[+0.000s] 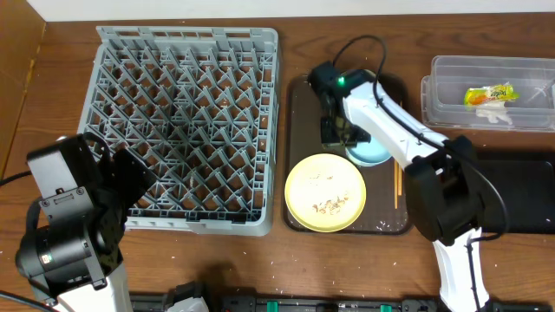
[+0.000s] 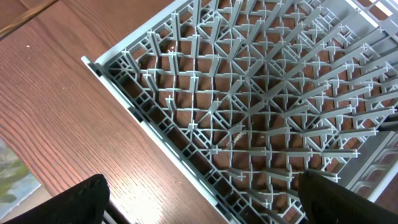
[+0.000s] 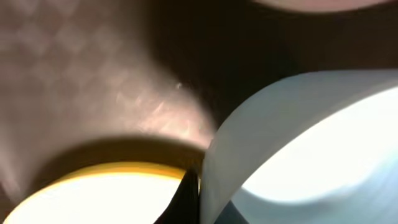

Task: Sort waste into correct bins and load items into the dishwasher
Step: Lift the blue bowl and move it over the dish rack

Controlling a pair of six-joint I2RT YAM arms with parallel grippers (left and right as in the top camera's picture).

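Observation:
The grey dish rack (image 1: 186, 130) fills the left-centre of the table and shows in the left wrist view (image 2: 261, 106). My left gripper (image 1: 130, 178) (image 2: 205, 208) is open and empty over the rack's near-left corner. My right gripper (image 1: 344, 132) (image 3: 208, 205) is shut on the rim of the light blue bowl (image 1: 371, 154) (image 3: 298, 143) on the brown tray. The pale yellow plate (image 1: 325, 192) (image 3: 93, 193) holds rice-like bits and crumbs (image 1: 329, 204). Chopsticks (image 1: 397, 186) lie on the tray's right side. A pinkish cup edge (image 3: 323, 3) shows behind the bowl. The white bowl is out of view.
The dark brown tray (image 1: 299, 113) sits right of the rack. A clear container (image 1: 451, 95) at the far right holds the yellow-orange snack wrapper (image 1: 490, 95) and a white wrapper piece. The flat black bin (image 1: 520, 195) lies in front of it, partly behind my right arm.

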